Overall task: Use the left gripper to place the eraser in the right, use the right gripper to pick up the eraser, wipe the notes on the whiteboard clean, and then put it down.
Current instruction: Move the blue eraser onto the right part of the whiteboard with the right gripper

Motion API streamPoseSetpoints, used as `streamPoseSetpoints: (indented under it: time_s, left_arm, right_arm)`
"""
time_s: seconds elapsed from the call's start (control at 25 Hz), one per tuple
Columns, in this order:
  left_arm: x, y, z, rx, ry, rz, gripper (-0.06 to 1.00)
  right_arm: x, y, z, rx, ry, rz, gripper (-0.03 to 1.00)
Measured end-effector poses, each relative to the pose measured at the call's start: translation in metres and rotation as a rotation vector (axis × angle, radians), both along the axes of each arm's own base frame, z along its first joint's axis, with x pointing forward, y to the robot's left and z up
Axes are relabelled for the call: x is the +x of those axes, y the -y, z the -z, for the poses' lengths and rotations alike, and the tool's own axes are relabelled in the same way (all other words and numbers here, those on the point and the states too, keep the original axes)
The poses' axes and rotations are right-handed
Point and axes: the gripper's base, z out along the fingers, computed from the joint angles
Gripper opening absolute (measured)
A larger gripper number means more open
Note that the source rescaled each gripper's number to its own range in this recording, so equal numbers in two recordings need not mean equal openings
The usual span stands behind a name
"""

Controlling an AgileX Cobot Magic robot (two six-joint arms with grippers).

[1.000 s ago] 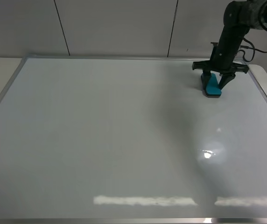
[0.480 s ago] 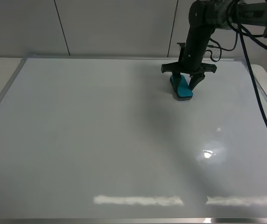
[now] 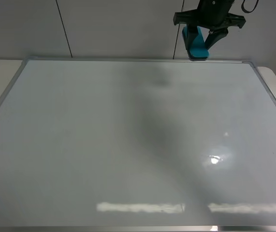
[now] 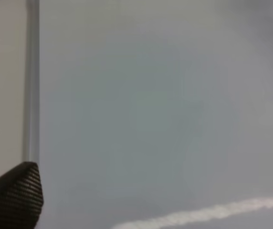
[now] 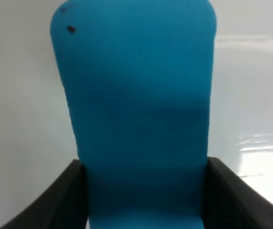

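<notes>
Exterior high view: the right gripper (image 3: 201,34) hangs at about one o'clock, close to the top edge of the picture, clenched on the eraser (image 3: 196,48). The blue block points down, its lower end level with the far rim of the whiteboard (image 3: 104,135), and from where I stand it looks raised clear of the surface, not resting on it. The right wrist view confirms the grip, with a black finger pressed to each long side of the eraser.

The left gripper (image 4: 148,198) shows only in its own wrist view. Its two tips are spread wide with nothing between them, over bare board beside the silver frame (image 4: 31,86).

I can find no red notes anywhere on the board, just glare patches at five and six o'clock and a soft grey shadow running across the middle. So I'd judge the wiping done and the putting-down to be the step in hand. That calls for bringing the eraser down flat, felt side on the surface, and only then letting the jaws go.

As for writing, there is no brand, label or lettering to read. The only mark is a tiny dark speck (image 5: 70,29) on the eraser's blue face.
</notes>
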Motion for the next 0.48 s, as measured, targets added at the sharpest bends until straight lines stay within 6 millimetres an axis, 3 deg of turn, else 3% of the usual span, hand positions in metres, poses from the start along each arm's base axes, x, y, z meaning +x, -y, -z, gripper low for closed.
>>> streamPoseSetpoints:
  time_s: [0.28,0.4,0.48]
  left_arm:
    - [0.0,0.0,0.0,0.0,0.0,0.0,1.0]
    - [0.0,0.0,0.0,0.0,0.0,0.0,1.0]
    - [0.0,0.0,0.0,0.0,0.0,0.0,1.0]
  right_arm:
    - [-0.054,0.017,-0.043,0.054,0.107,0.029,0.05]
    - [-0.083,0.027,-0.044,0.098,0.188,0.06,0.05]
    - [-0.105,0.034,-0.027,0.109,0.176,0.096,0.05]
